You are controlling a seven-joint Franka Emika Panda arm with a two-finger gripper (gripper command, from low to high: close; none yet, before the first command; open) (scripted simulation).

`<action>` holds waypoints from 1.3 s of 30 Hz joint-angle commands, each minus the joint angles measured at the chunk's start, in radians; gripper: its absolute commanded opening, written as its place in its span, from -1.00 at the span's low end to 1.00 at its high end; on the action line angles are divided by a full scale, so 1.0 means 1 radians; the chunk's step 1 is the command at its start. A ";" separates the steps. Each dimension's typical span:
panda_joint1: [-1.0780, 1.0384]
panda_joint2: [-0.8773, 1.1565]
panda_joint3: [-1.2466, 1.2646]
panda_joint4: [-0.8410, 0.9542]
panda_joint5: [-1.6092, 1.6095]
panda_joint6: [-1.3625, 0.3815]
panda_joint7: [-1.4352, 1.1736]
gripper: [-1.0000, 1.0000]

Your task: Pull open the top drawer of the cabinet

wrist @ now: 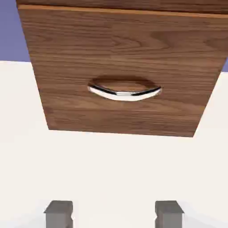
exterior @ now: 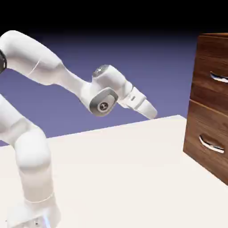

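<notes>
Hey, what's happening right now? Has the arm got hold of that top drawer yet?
Fingers open, holding nothing. Gripper well short of the cabinet. Top drawer shut, handle untouched. Nothing in the way.

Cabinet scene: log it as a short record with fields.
cabinet: dark wood grain, at the exterior view's right edge, two stacked drawers
top drawer: shut, flush with the front
top handle: curved silver bar, untouched
lower drawer: shut, fills the upper part of the hand view
end effector: open, empty, well short of the cabinet
table: white
</notes>
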 commanded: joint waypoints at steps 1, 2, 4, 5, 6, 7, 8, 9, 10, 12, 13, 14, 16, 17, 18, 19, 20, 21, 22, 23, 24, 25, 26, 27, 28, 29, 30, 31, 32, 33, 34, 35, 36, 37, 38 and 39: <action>0.032 -0.011 -0.023 0.018 -0.044 -0.008 -0.002 0.00; 0.064 -0.023 -0.046 0.036 -0.087 -0.016 -0.004 0.00; 0.128 -0.046 -0.093 0.071 -0.174 -0.031 -0.008 0.00; 0.160 -0.057 -0.116 0.089 -0.218 -0.039 -0.010 0.00; 0.192 -0.068 -0.139 0.107 -0.261 -0.047 -0.012 0.00; 0.223 -0.080 -0.162 0.125 -0.304 -0.055 -0.014 0.00; 0.255 -0.091 -0.185 0.143 -0.348 -0.063 -0.016 0.00; 0.287 -0.103 -0.208 0.161 -0.391 -0.071 -0.018 0.00; 0.319 -0.114 -0.232 0.179 -0.435 -0.079 -0.020 0.00; 0.383 -0.137 -0.278 0.214 -0.522 -0.094 -0.024 0.00; 0.415 -0.148 -0.301 0.232 -0.565 -0.102 -0.025 0.00; 0.447 -0.160 -0.324 0.250 -0.609 -0.110 -0.027 0.00; 0.511 -0.182 -0.370 0.286 -0.696 -0.126 -0.031 0.00; 0.543 -0.194 -0.394 0.304 -0.739 -0.134 -0.033 0.00; 0.575 -0.205 -0.417 0.321 -0.783 -0.142 -0.035 0.00; 0.607 -0.217 -0.440 0.339 -0.826 -0.149 -0.037 0.00; 0.638 -0.228 -0.463 0.357 -0.870 -0.157 -0.039 0.00; 0.670 -0.239 -0.486 0.375 -0.913 -0.165 -0.041 0.00; 0.702 -0.251 -0.509 0.393 -0.957 -0.173 -0.043 0.00; 0.734 -0.262 -0.532 0.411 -1.000 -0.181 -0.045 0.00; 0.766 -0.273 -0.556 0.429 -1.044 -0.189 -0.047 0.00; 0.798 -0.285 -0.579 0.446 -1.087 -0.197 -0.049 0.00; 0.830 -0.296 -0.602 0.464 -1.131 -0.205 -0.051 0.00; 0.862 -0.308 -0.625 0.482 -1.174 -0.212 -0.053 0.00; 0.894 -0.319 -0.648 0.500 -1.218 -0.220 -0.055 0.00; 0.926 -0.330 -0.671 0.518 -1.261 -0.228 -0.057 0.00; 0.958 -0.342 -0.695 0.536 -1.305 -0.236 -0.059 0.00; 0.990 -0.353 -0.718 0.554 -1.348 -0.244 -0.061 0.00; 1.022 -0.365 -0.741 0.571 -1.392 -0.252 -0.063 0.00; 1.053 -0.376 -0.764 0.589 -1.435 -0.260 -0.065 0.00; 1.085 -0.387 -0.787 0.607 -1.479 -0.267 -0.067 0.00; 1.117 -0.399 -0.810 0.625 -1.522 -0.275 -0.069 0.00; 1.149 -0.410 -0.833 0.643 -1.566 -0.283 -0.071 0.00; 1.181 -0.422 -0.857 0.661 -1.609 -0.291 -0.072 0.00; 1.213 -0.433 -0.880 0.679 -1.653 -0.299 -0.074 0.00; 1.245 -0.444 -0.903 0.696 -1.696 -0.307 -0.076 0.00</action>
